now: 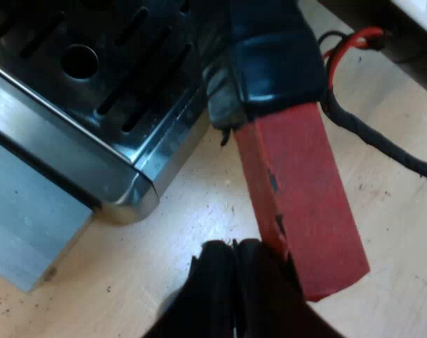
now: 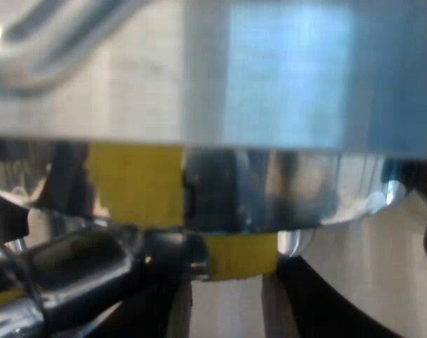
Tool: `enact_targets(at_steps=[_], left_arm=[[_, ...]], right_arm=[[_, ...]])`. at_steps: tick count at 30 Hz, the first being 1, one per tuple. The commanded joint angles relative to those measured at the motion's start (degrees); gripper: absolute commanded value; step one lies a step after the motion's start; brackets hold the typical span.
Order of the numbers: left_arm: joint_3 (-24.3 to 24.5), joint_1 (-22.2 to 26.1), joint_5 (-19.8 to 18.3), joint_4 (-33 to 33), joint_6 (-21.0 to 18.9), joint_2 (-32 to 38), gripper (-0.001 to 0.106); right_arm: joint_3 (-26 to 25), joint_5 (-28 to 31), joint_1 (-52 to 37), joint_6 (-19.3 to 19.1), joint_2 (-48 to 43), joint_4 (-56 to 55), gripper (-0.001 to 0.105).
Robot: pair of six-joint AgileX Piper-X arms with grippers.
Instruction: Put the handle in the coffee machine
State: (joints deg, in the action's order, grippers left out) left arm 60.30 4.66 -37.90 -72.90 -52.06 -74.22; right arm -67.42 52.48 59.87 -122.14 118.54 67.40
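Surface: pale wooden table (image 1: 389, 232), speckled with dark crumbs.
Left gripper (image 1: 233, 246): fingers pressed together, empty, just beside the red end (image 1: 304, 204).
Handle (image 1: 276, 56): red and black, stiff, sticking out near the tray corner of the espresso machine (image 1: 79, 141).
Holder head (image 2: 269, 201): metal, up under the machine's front; yellow marks (image 2: 136, 179) are offset, so likely not locked.
Right gripper (image 2: 231, 313): near that head; its grip cannot be told.
Handling: rigid, probably head-heavy; clamp the red and black handle and twist firmly.
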Motion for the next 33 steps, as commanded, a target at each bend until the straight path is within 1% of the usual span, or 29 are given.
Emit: enact_targets(at_steps=[1,2,3,6,9,11,13,17,19,21,22,23,25,27,28,29,33], left_arm=[[0.0,-0.3,-2.2,0.0,-1.6,0.7,0.001],[0.0,-0.3,-2.4,0.0,-1.9,0.7,0.001],[0.0,-0.3,-3.6,0.0,-2.7,0.7,0.001],[0.0,-1.3,-4.2,-0.3,-3.4,0.7,0.001],[0.0,-3.5,-4.2,-0.3,-3.4,0.7,0.001],[0.0,-5.2,-4.1,-0.3,-4.1,0.7,0.001],[0.0,-7.0,-4.1,-0.1,-5.4,0.7,0.001],[0.0,-8.3,-3.9,0.9,-7.2,0.7,0.001],[0.0,-8.3,-3.6,0.9,-7.9,1.1,0.001],[0.0,-8.3,-2.3,0.9,-7.9,1.5,0.001],[0.0,-8.3,-2.3,0.9,-8.1,2.0,0.001],[0.0,-8.3,-2.4,1.1,-8.2,2.2,0.001],[-0.2,-8.3,-3.3,2.1,-10.4,2.9,0.001],[-0.5,-8.3,-3.3,2.9,-11.3,3.2,0.001],[-0.7,-8.3,-3.3,3.0,-11.7,3.3,0.001],[-1.0,-8.3,-3.3,3.3,-12.3,3.3,0.001],[-4.1,-8.3,-3.1,5.3,-13.7,4.4,0.001]], right_arm=[[-1.3,-1.3,-0.2,-0.3,-8.6,4.2,0.028],[-1.3,-1.2,-0.2,-0.3,-8.6,4.2,0.028],[-1.3,-0.8,-0.2,-0.3,-8.6,3.9,0.028],[-1.3,0.7,0.3,-0.3,-8.9,3.4,0.028],[-1.0,1.7,1.0,-0.3,-9.6,-0.1,0.028],[-1.1,1.6,1.4,-0.3,-10.1,-2.8,0.028],[-1.1,1.6,2.0,-0.3,-10.7,-5.9,0.028],[-0.2,1.7,2.3,0.7,-11.7,-8.8,0.028],[2.3,1.7,2.3,2.0,-13.7,-10.5,0.028],[4.7,1.5,2.5,3.3,-15.4,-11.2,0.028],[6.3,1.3,2.8,3.5,-16.6,-11.5,0.028],[6.8,1.3,3.0,3.5,-17.0,-11.7,0.028],[9.5,1.3,3.7,4.0,-19.6,-14.8,0.028],[10.7,1.3,3.9,4.7,-20.8,-16.3,0.028],[12.3,0.9,4.4,5.9,-22.2,-17.2,0.028],[12.8,0.8,4.4,6.2,-22.9,-17.2,0.028],[15.8,0.8,6.1,6.4,-26.0,-17.6,0.028]])
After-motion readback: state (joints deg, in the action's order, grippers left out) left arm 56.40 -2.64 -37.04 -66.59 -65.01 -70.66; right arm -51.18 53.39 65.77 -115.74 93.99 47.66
